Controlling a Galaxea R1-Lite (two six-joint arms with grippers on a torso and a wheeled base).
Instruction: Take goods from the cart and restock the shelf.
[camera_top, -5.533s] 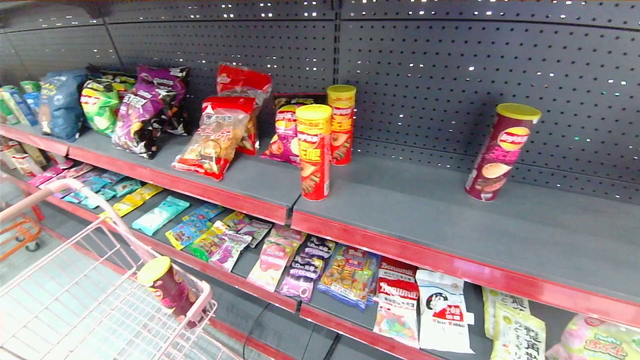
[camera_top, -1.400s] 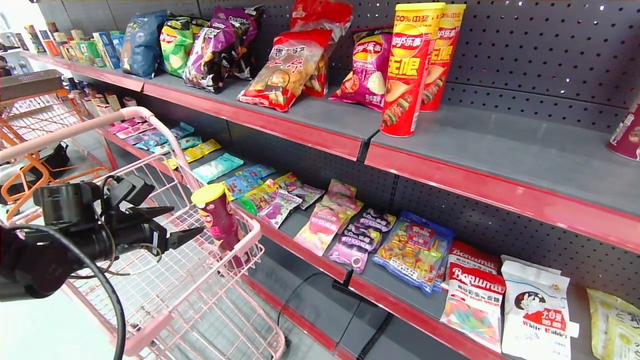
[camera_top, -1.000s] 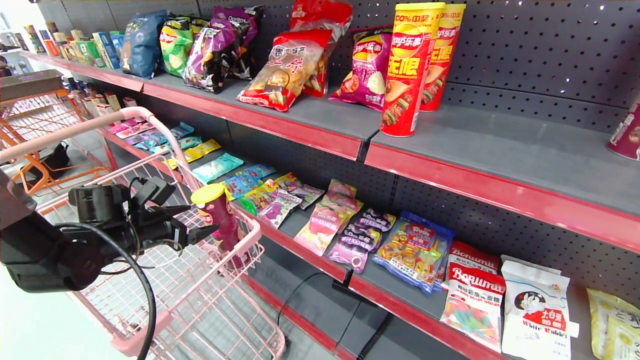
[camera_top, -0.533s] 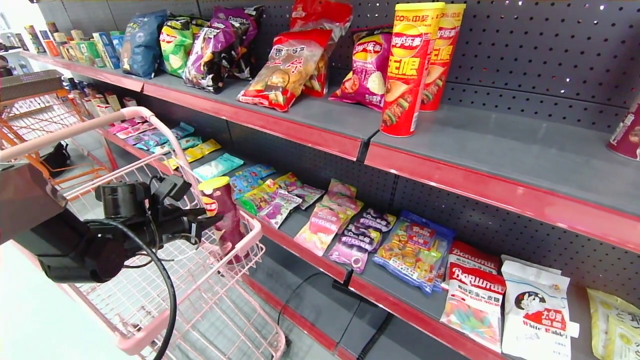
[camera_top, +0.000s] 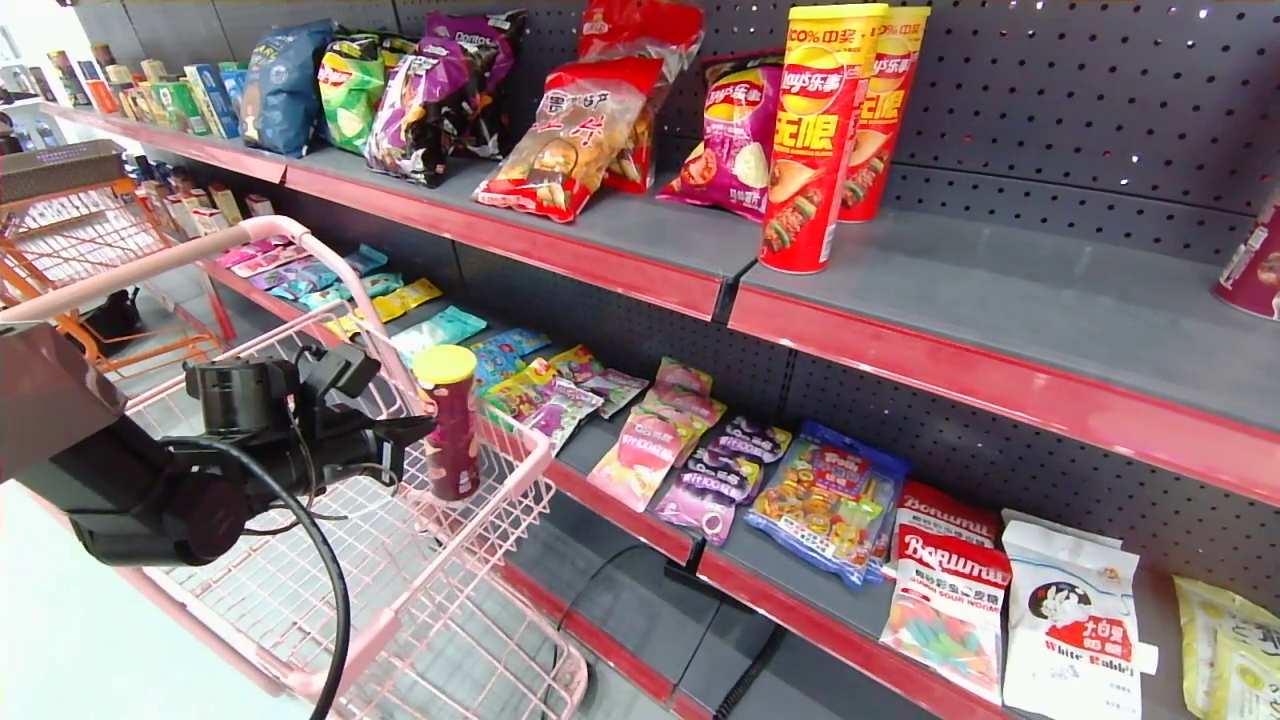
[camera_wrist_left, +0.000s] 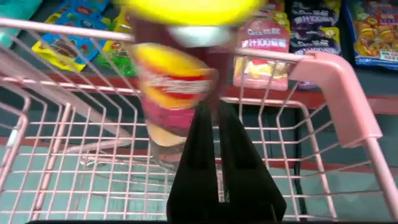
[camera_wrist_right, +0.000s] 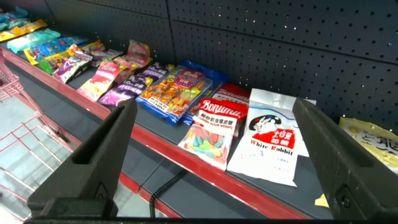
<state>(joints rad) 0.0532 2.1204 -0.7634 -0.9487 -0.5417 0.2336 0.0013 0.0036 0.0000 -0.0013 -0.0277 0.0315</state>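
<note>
A purple chip can (camera_top: 450, 430) with a yellow lid stands upright inside the front corner of the pink cart (camera_top: 528, 452). My left gripper (camera_top: 425, 432) is level with the can's middle, its tips against the can's side. In the left wrist view the two black fingers (camera_wrist_left: 202, 149) lie almost together, and the can (camera_wrist_left: 177, 81) sits just beyond them rather than between them. My right gripper (camera_wrist_right: 211, 155) is open with nothing in it and faces the lower shelf. On the grey upper shelf (camera_top: 1000, 300) stand two red cans (camera_top: 815, 140) and another purple can (camera_top: 1255, 265).
Chip bags (camera_top: 570, 140) line the left part of the upper shelf. Candy packets (camera_top: 650, 450) cover the lower shelf, as do the packets (camera_wrist_right: 211, 127) ahead of my right gripper. An orange cart (camera_top: 60, 230) stands at the far left. Bare shelf lies right of the red cans.
The head camera shifted early on. My left gripper came forward to the can and its fingers closed. The can went from leaning to upright, and the cart's front corner slid right.
</note>
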